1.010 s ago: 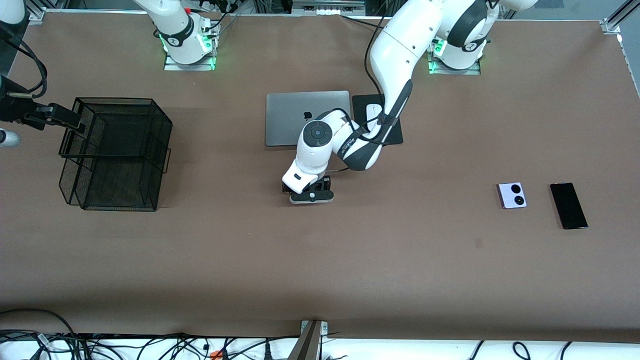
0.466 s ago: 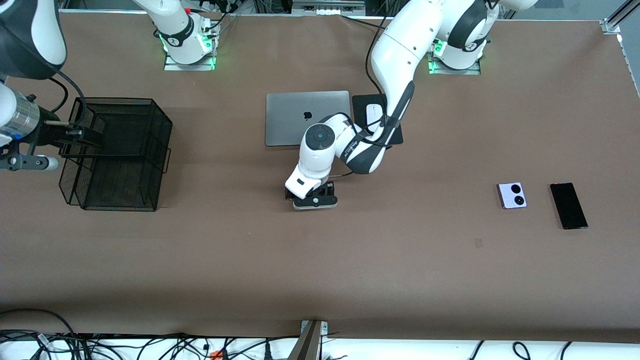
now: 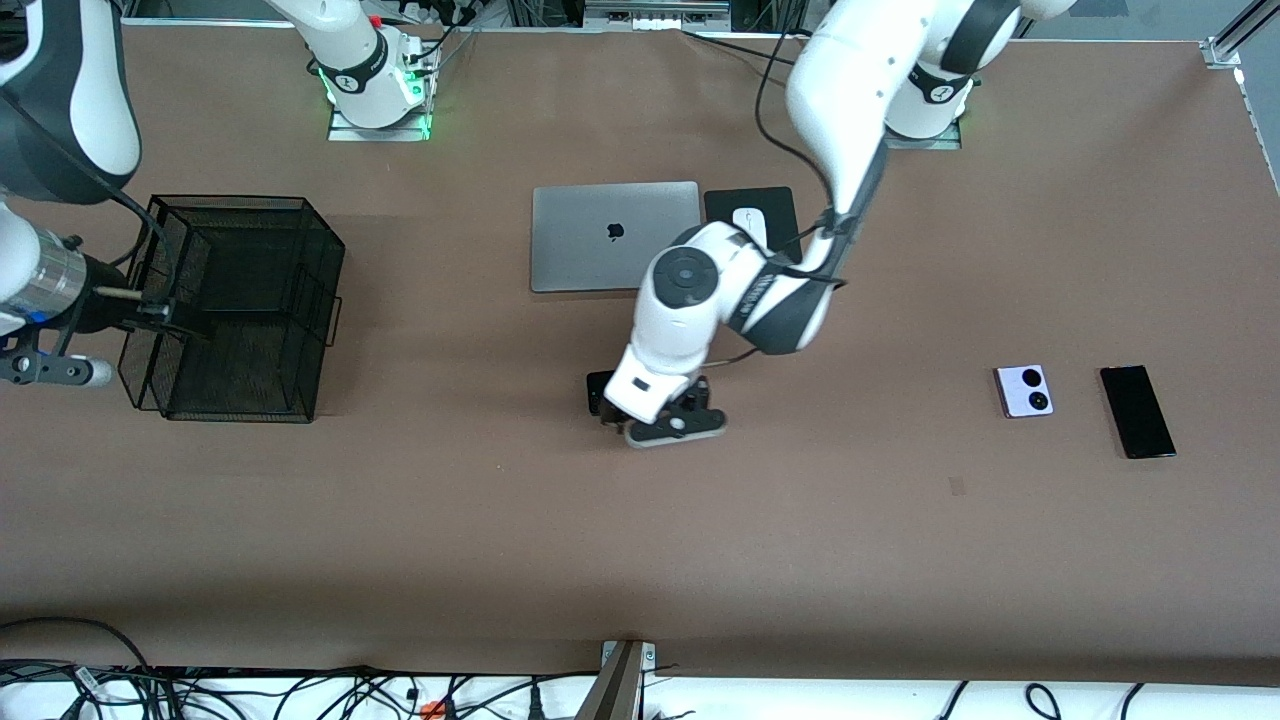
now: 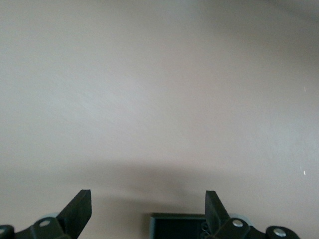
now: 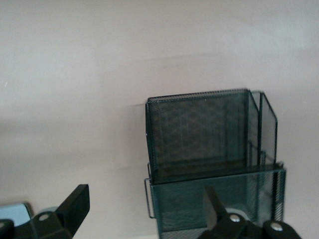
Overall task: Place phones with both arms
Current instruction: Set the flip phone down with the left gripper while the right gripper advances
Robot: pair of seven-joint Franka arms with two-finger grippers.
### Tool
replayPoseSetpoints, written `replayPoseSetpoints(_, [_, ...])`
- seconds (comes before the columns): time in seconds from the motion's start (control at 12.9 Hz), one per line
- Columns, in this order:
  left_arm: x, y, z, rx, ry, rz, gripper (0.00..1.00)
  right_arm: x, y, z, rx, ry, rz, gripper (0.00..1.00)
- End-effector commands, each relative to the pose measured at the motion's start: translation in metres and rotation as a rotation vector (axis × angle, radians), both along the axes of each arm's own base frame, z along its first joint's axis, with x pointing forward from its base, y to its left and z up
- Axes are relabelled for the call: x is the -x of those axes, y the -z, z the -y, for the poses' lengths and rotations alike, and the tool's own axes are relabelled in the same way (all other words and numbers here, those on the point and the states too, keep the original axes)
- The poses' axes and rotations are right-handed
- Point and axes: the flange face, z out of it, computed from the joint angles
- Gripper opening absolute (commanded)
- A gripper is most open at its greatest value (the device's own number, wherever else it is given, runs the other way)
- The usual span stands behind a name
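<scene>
One small black flip phone (image 3: 598, 392) lies flat on the desk (image 3: 480, 500) just beside and seemingly under the left end effector (image 3: 668, 420), fingers spread and empty; the right end effector (image 3: 45, 365), likewise released, hangs by the mesh basket (image 3: 235, 305).

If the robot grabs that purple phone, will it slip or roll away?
Probably not roll: the purple phone is a flat square lying on the table. It looks smooth, so a pincer might slip a little. Lying so low, it may be tricky to get fingers around its edges.
</scene>
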Motion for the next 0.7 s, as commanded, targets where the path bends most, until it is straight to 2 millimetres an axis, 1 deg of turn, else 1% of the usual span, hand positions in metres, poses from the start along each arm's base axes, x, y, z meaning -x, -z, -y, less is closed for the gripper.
replayPoseSetpoints(0.0, [-0.004,-0.063,-0.080,-0.040,0.009,-0.053,1.00,-0.009,0.009,-0.015,0.011,0.218,0.001,1.00])
replayPoseSetpoints(0.08, [-0.010,-0.084,-0.115,-0.052,0.016,-0.080,1.00,-0.011,0.016,-0.035,0.022,0.282,-0.001,1.00])
replayPoseSetpoints(0.23, [-0.020,-0.121,-0.193,-0.083,0.069,-0.174,1.00,-0.017,0.029,-0.077,0.041,0.425,0.024,1.00])
replayPoseSetpoints(0.31, [-0.024,-0.139,-0.231,-0.050,0.101,-0.210,1.00,-0.021,0.041,-0.103,0.047,0.510,0.044,1.00])
replayPoseSetpoints(0.39, [-0.025,-0.152,-0.264,-0.047,0.123,-0.232,1.00,-0.022,0.051,-0.131,0.051,0.573,0.061,1.00])
replayPoseSetpoints(0.47, [-0.027,-0.158,-0.300,-0.050,0.130,-0.266,1.00,-0.023,0.065,-0.157,0.058,0.633,0.069,1.00])
replayPoseSetpoints(0.54, [-0.028,-0.164,-0.341,-0.047,0.146,-0.290,1.00,-0.024,0.079,-0.178,0.067,0.676,0.070,1.00])
replayPoseSetpoints(0.62, [-0.029,-0.166,-0.386,-0.041,0.170,-0.309,1.00,-0.024,0.096,-0.214,0.064,0.697,0.080,1.00])
